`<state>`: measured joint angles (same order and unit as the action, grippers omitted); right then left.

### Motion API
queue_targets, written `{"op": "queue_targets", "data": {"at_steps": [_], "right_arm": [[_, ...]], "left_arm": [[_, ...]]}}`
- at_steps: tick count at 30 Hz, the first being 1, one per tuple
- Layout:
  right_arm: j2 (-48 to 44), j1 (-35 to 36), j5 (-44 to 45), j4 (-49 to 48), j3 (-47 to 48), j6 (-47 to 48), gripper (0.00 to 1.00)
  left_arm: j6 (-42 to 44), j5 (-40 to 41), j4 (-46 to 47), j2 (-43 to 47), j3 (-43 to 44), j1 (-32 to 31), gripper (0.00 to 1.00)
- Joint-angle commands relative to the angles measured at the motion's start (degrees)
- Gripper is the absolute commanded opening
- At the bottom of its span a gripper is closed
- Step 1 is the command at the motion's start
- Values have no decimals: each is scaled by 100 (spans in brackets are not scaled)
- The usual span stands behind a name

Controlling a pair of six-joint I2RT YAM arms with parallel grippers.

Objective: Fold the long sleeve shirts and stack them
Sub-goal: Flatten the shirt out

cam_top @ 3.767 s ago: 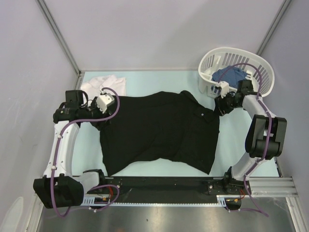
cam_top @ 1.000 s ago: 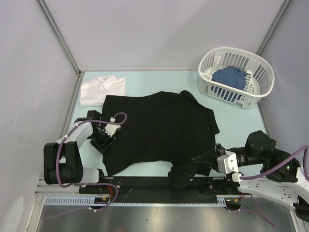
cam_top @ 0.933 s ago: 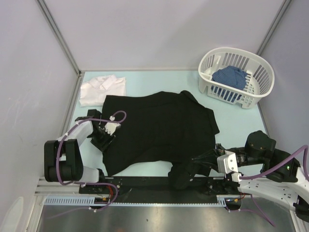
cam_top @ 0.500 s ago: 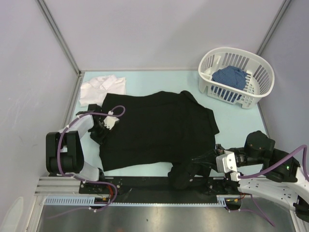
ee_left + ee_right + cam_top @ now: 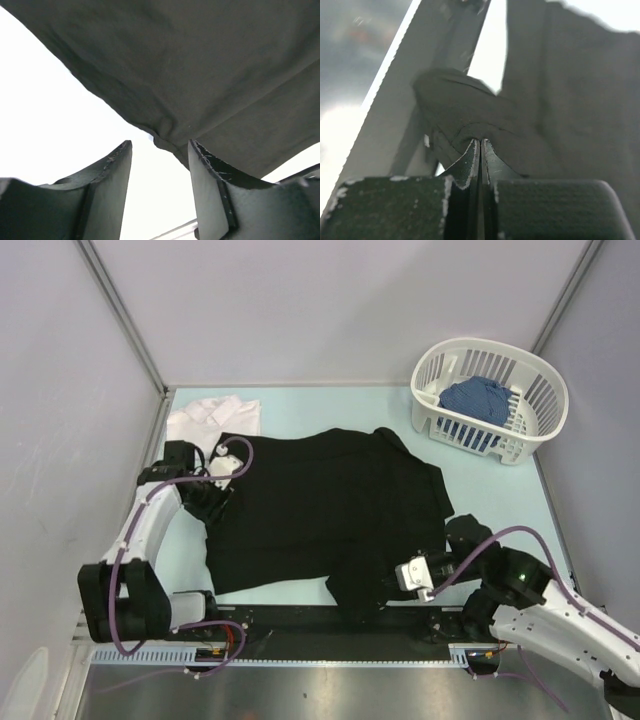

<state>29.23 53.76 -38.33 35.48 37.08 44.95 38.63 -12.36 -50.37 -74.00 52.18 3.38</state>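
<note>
white shirt: the white shirt (image 5: pixel 212 424) is bunched up in the far left corner of the pale surface (image 5: pixel 500 502). Its near edge sits right by the black one's corner, and the left arm's wrist covers a bit of it.

left gripper: the left gripper (image 5: pixel 208 496) is down at the black shirt's left edge. From the wrist view the left gripper (image 5: pixel 160 149) has its jaws partway apart with nothing clamped, and the hem is just past the tips.

black shirt: the black shirt (image 5: pixel 330 505) is spread mostly flat across the middle of the surface, with its collar end toward the basket side. Its near right corner is dragged in toward the black rail (image 5: pixel 290 620).

right gripper: the right gripper (image 5: pixel 383 587) is pinched tight on that near corner. In close-up the right gripper (image 5: pixel 480 145) has its fingers pressed together with a wad of the black shirt (image 5: pixel 570 90) at the tips.

basket: a white slatted basket (image 5: pixel 535 375) sits in the far right corner with some blue cloth (image 5: pixel 475 398) inside.

hard to make out: from above, both sets of fingertips get lost against the black fabric. Can't tell what garment the blue cloth is. Any buttons or tags are too small to read.
</note>
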Motion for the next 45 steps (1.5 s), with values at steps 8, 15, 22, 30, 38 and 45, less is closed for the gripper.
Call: {"op": "queue_targets", "data": {"at_steps": [8, 15, 22, 30, 38, 45], "right_arm": [[2146, -936, -1150, 1372, 913, 1025, 73], [2884, -3089, -1634, 1165, 2267, 561, 98], [5928, -3627, -555, -1262, 3854, -1567, 80], [9229, -3890, 360, -1914, 6879, -2526, 61], [11235, -3917, 186, -1562, 8940, -2483, 66], [11376, -3873, -280, -1194, 8650, -1912, 75]], "left_arm": [[276, -1242, -421, 334, 775, -188, 63], [557, -1814, 184, -623, 1926, -635, 67], [383, -2051, 791, -2564, 3657, -909, 66], [224, -2051, 836, -3630, 4845, -927, 65], [373, -1551, 836, -3701, 4520, -927, 65], [171, -1190, 845, -3674, 4371, -883, 65]]}}
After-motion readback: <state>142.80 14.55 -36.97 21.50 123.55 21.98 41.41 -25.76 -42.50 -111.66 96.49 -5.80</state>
